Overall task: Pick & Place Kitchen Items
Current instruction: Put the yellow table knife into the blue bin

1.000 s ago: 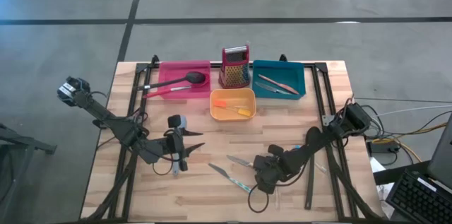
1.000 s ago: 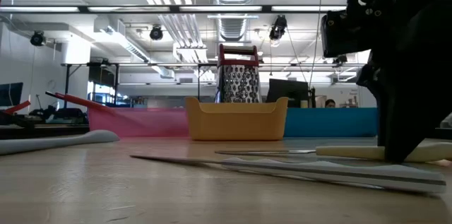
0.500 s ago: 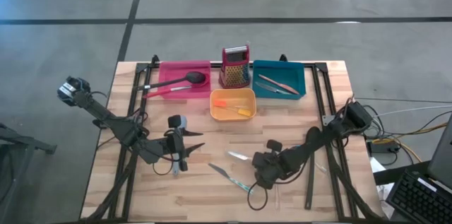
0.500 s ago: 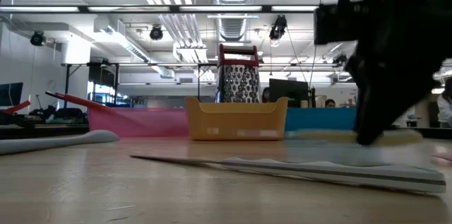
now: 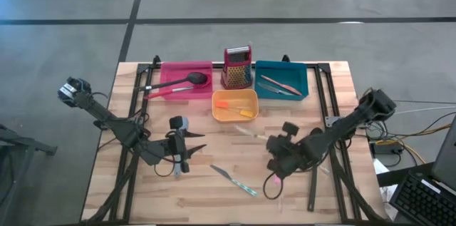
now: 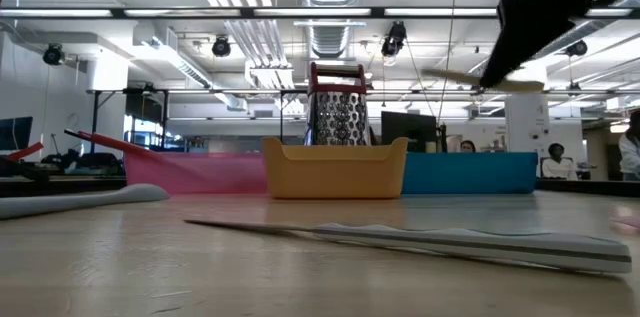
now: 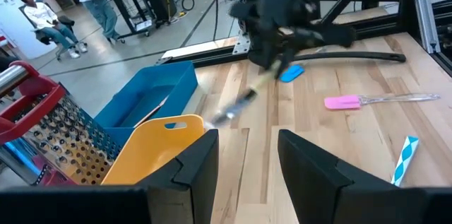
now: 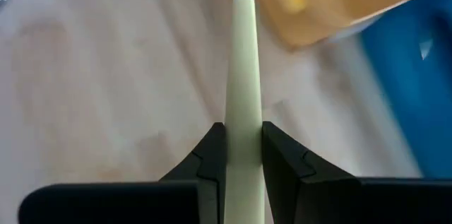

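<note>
My right claw [image 8: 244,146] gripped the cream-handled utensil [image 8: 244,75], lifted above the worktop [image 5: 199,190] near the orange tray [image 5: 235,96]; next came carrying it over a tray and releasing.

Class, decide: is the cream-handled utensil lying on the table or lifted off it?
Lifted. The right hand grips the cream-handled utensil, and the low view shows it in the air above the table.

Two dark, slim jointed robot arms, left arm [image 5: 114,122] with a pale grey block near its wrist, right arm [image 5: 335,135] all black, flat matte-black angular fingers [image 7: 201,167], dark cable looped below the right wrist.
</note>
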You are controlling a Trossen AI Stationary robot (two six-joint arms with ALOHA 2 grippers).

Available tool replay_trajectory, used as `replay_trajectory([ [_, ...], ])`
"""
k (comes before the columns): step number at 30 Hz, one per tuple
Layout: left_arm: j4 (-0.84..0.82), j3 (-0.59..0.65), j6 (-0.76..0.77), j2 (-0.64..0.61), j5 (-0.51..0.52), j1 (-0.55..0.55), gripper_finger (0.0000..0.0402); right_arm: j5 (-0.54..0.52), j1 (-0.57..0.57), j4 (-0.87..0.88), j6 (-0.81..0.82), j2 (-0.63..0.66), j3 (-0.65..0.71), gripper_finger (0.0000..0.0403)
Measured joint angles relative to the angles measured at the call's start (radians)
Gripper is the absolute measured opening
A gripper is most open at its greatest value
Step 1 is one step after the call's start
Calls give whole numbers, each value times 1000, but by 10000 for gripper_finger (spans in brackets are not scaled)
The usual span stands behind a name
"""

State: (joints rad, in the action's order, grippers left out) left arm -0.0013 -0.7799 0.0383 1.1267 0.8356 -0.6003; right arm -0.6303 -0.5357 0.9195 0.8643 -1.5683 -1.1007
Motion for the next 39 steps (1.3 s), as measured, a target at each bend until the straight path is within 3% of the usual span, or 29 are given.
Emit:
replay_trajectory([
  [6, 0, 0, 0, 0, 0, 0, 151, -82, 44, 104, -6, 119, 2, 50],
  [17, 0, 0, 0, 0, 0, 0, 151, -140, 227, 303, -82, 279, 7, 50],
  [34, 0, 0, -1, 0, 0, 0, 151, -159, 706, 309, -595, 297, 7, 50],
  [39, 0, 0, -11, 0, 0, 0, 151, -154, 802, 304, -728, 297, 7, 50],
])
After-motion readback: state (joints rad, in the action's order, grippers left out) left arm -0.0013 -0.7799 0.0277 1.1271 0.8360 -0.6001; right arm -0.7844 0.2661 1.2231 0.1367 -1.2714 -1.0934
